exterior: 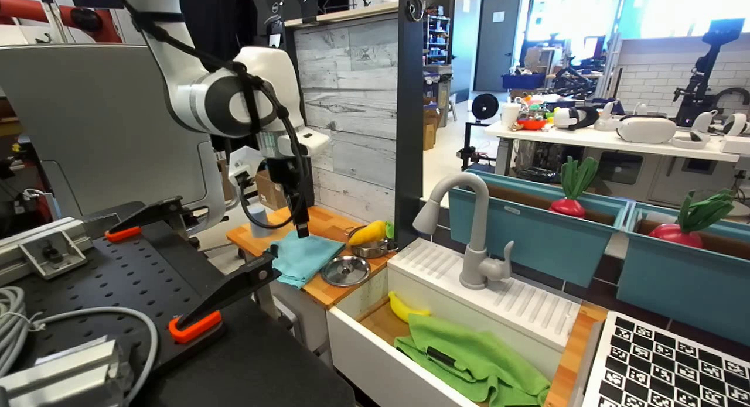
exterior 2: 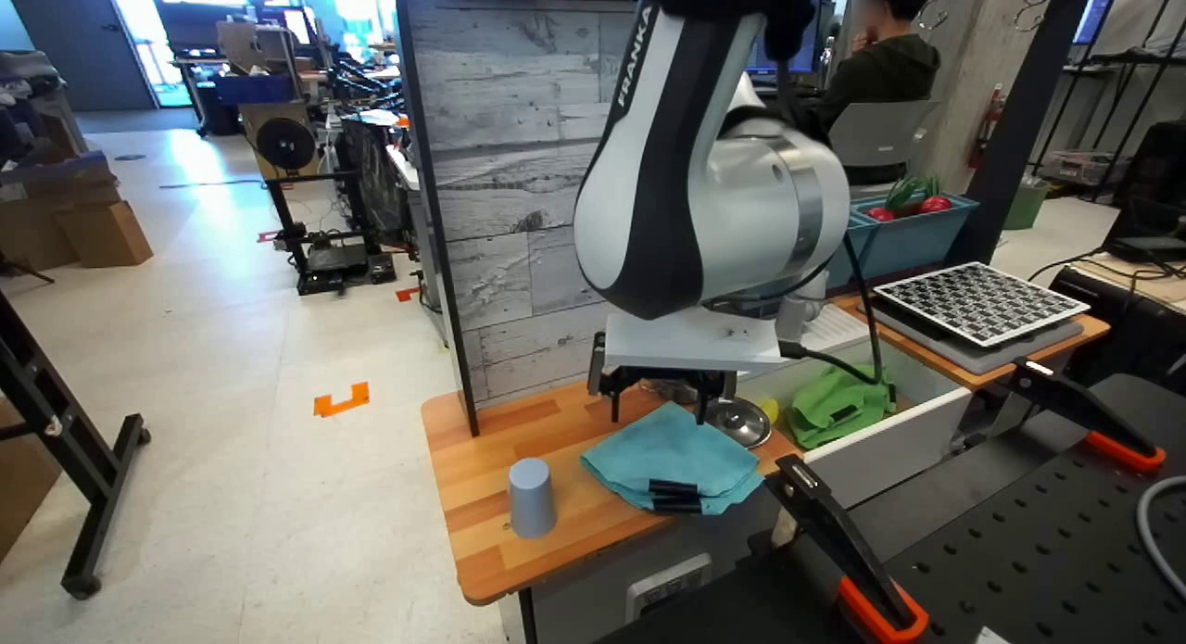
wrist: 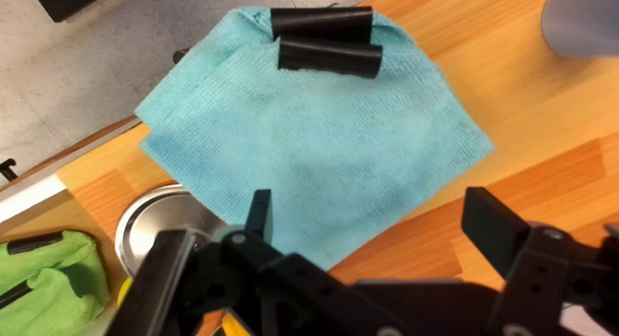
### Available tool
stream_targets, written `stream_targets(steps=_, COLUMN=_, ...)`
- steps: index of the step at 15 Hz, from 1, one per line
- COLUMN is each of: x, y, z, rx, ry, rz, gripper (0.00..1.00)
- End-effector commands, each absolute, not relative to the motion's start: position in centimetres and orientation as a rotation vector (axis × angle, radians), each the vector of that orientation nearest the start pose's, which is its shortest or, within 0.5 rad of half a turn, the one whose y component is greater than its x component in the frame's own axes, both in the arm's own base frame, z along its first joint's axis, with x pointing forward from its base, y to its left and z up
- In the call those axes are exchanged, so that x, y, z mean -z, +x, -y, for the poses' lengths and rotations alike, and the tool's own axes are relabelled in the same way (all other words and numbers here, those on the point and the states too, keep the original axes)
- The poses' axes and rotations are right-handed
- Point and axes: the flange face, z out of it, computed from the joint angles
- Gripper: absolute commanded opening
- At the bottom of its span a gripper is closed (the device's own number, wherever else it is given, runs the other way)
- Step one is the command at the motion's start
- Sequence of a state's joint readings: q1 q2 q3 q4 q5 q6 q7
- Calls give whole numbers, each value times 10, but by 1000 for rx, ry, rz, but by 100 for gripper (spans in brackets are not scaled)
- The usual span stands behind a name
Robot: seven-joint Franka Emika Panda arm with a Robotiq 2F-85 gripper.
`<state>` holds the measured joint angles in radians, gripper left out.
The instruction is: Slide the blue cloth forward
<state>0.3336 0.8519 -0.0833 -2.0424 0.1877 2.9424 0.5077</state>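
A light blue cloth [exterior: 300,260] lies folded on the wooden counter, seen in both exterior views [exterior 2: 675,451]. In the wrist view the cloth [wrist: 314,128] fills the middle, with two black strips at its far edge. My gripper [exterior 2: 658,420] is open and empty, pointing down above the cloth's wall-side part; its tips also show in the wrist view [wrist: 371,190]. The left finger in the wrist view is over the cloth and the right one is over bare wood. The fingers appear apart from the cloth.
A steel lid [exterior 2: 739,423] lies right beside the cloth. A grey-blue cup [exterior 2: 531,500] stands on the counter [exterior 2: 482,556]. A pot [exterior: 370,250] with a yellow pepper [exterior: 368,233] is near the wall. The sink [exterior: 375,351] holds a green cloth [exterior: 474,354] and a banana [exterior: 405,308].
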Motion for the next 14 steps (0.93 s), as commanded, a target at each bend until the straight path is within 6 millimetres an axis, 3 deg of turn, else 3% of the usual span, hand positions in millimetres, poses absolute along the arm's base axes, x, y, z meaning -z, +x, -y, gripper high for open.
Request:
stream_targets(steps=1, x=-74, y=518, z=-129, rx=160, ry=-3109, rz=-566, gripper=100)
stream_targets(steps=3, x=-95, y=509, z=-137, rx=172, ry=-3125, rz=-504, gripper=100)
stream_targets(steps=4, x=-68, y=527, z=-134, rx=137, ry=-3109, rz=-561, gripper=100)
stream_targets(steps=7, x=-89, y=516, z=-142, rx=152, ry=-3113, rz=-520, gripper=100)
stream_targets(steps=14, x=-89, y=513, z=-138, rx=147, ry=-3118, rz=-523, gripper=100)
